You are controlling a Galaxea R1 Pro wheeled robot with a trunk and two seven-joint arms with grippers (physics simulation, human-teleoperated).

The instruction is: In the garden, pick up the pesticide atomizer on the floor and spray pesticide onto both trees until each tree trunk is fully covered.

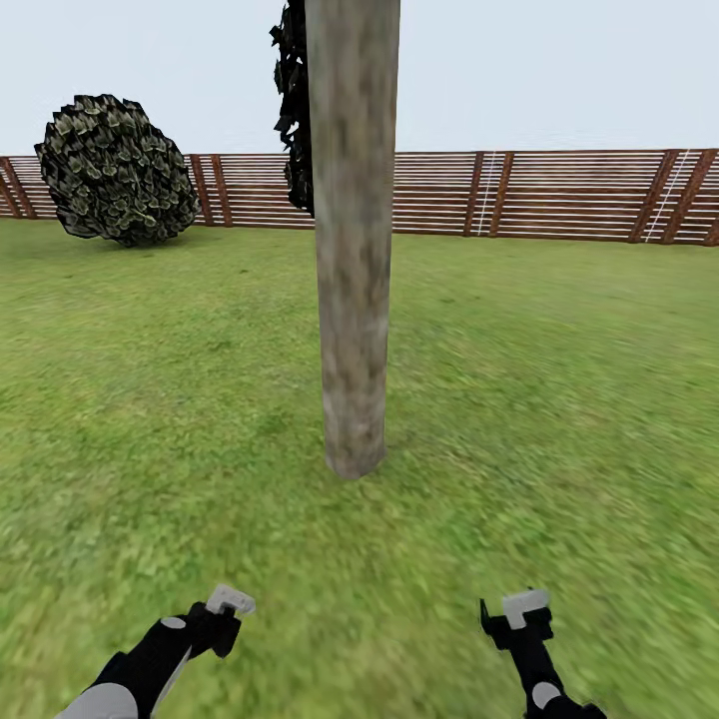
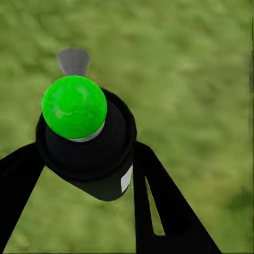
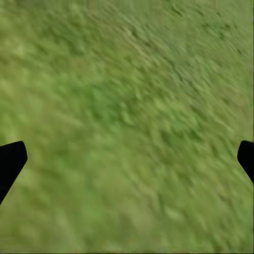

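Left fingers (image 2: 21, 180) clamp round dark atomizer (image 2: 87, 143), green-topped; right fingers (image 3: 10, 161) spread; mottled cylindrical trunk (image 1: 352, 250) at 12 o'clock.

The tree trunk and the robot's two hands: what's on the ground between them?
Nothing but grass. In the head view, bare lawn runs from the tree trunk to the left gripper and right gripper.

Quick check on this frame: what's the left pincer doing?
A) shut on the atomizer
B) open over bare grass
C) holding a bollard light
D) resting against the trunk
A. In the left wrist view the left pincer has its black fingers closed either side of the dark pesticide atomizer, whose top shows bright green, over grass; in the head view the tree trunk stands apart, ahead of it.
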